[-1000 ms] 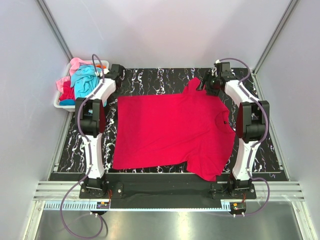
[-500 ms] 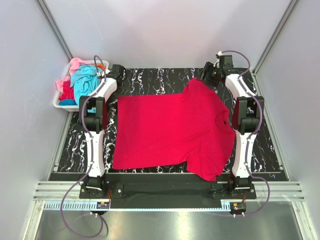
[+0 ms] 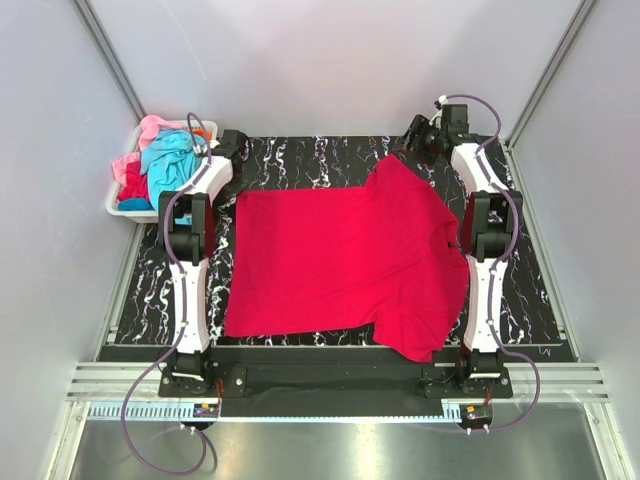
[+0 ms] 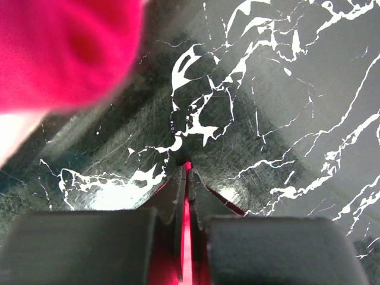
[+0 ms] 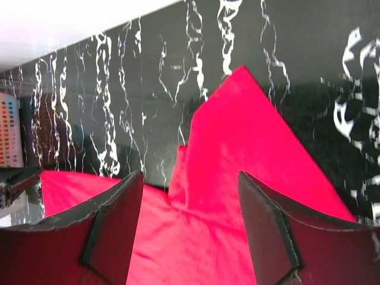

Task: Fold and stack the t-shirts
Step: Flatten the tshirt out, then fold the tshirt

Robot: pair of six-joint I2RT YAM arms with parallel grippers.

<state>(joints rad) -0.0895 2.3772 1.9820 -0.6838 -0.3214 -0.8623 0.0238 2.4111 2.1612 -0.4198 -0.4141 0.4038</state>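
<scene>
On the marbled table [image 3: 300,160], the shirt [image 3: 340,260] lies lengthwise left to right. Left gripper [image 4: 185,169] clenches its far-left corner; right gripper [image 5: 190,178], released, hovers over the far sleeve [image 5: 237,119].

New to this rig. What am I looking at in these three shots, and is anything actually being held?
Two small robot arms, the left arm and the right arm, are bolted at the near edge of a black marbled table. The wide picture comes from a fixed camera above and behind them. The other two come from a camera on each wrist, looking past that arm's own fingers.

A crimson t-shirt lies spread flat on the table. At the far left, a white basket holds more clothes, a turquoise shirt and a pink shirt among them.

The left gripper is shut at the shirt's far left corner. A sliver of red cloth shows between its fingers, so it appears to pinch that corner. The right gripper is open above the far sleeve, holding nothing.
</scene>
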